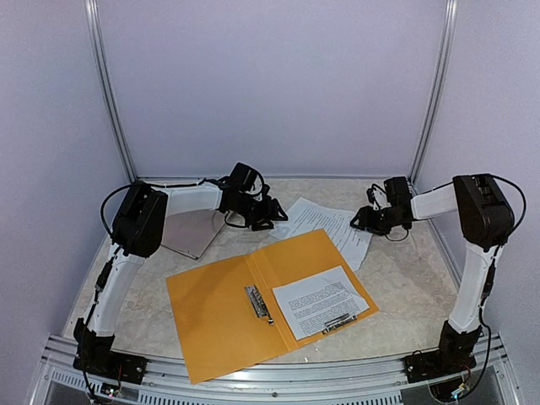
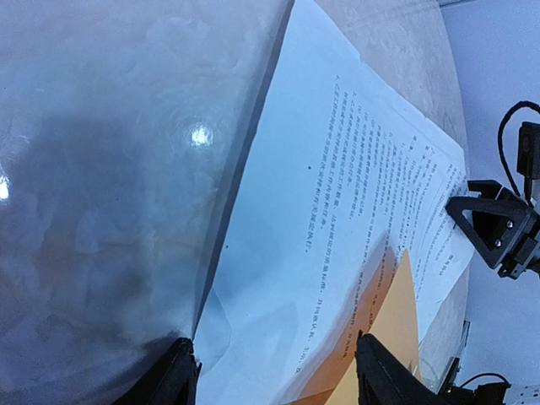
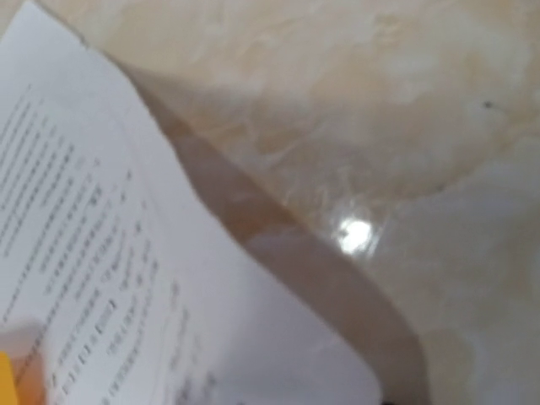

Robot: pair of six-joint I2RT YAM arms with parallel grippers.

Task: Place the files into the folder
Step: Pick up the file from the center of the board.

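The orange folder [image 1: 215, 312] lies open at the table's middle, with a metal binder clip [image 1: 257, 302] at its spine and one printed sheet [image 1: 321, 299] on its right leaf. The files [image 1: 325, 221], loose white printed sheets, lie just behind the folder's far edge. My left gripper [image 1: 263, 218] is at their left side; in its wrist view it is open [image 2: 278, 375] with the files [image 2: 337, 211] and a folder corner [image 2: 396, 329] between the fingertips. My right gripper [image 1: 364, 221] is at their right edge. Its wrist view shows no fingers, only a lifted, curled sheet edge [image 3: 101, 253].
A flat grey plate [image 1: 196, 232] lies on the marble table [image 1: 405, 270] left of the files, under my left arm. White enclosure walls stand close at the back and sides. An aluminium rail [image 1: 278, 380] runs along the near edge.
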